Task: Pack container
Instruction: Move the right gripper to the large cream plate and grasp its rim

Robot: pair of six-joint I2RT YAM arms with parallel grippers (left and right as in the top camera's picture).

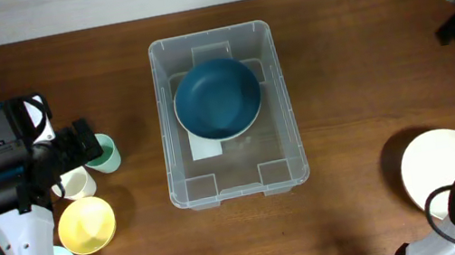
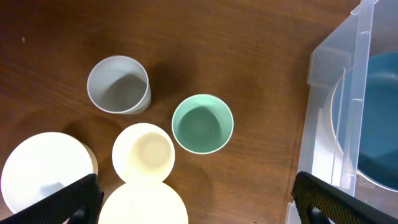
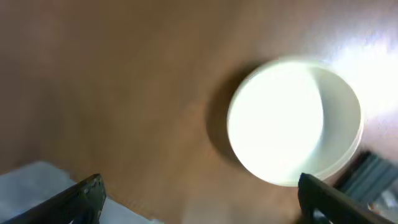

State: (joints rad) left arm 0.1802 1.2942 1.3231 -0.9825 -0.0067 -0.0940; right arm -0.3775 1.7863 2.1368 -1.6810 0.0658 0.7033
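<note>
clear container (image 1: 290,140) holds a blue bowl (image 1: 217,99) over a white label (image 1: 205,147), unreadable; left claw (image 2: 194,202) and right claw (image 3: 200,200) spread wide.

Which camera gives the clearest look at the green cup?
The left wrist view: the green cup stands whole, upright and empty beside a cream cup. Overhead it is small and the left arm covers its edge. The right wrist view shows only a white bowl, no cup.
</note>
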